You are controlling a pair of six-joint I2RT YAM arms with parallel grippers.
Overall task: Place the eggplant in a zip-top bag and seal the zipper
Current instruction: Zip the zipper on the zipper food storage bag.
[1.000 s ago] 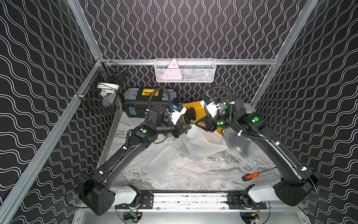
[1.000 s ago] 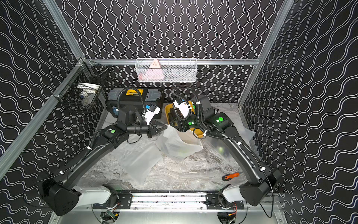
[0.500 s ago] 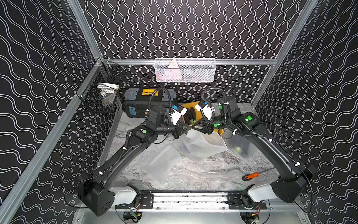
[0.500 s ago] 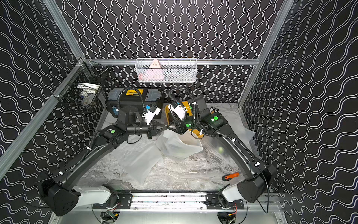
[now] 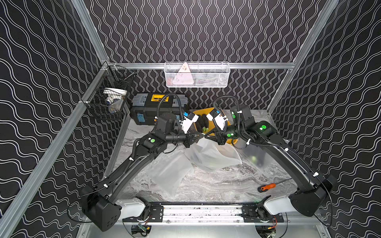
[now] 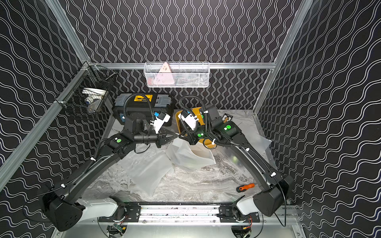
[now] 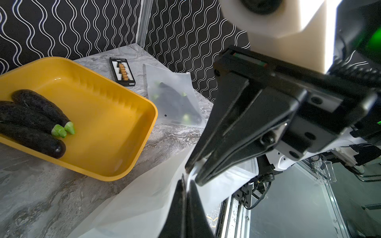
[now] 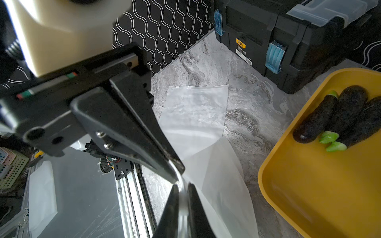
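Now: opening the bag (image 5: 212, 156) over the middle of the table (image 5: 206, 185).
Left gripper (image 7: 186, 183) and right gripper (image 8: 182, 185) each clamp the rim, tips almost touching; peel the layers apart gently, without slipping. Eggplants (image 7: 35, 115) lie in the tray (image 7: 115, 115) by the back edge.

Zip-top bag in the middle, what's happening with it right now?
Both arms hold the zip-top bag up by its top edge: the left pincer and the right pincer are each pinched shut on it, tip to tip. The bag looks empty. Three eggplants lie in the yellow tray behind it, so loading and sealing are not yet done.
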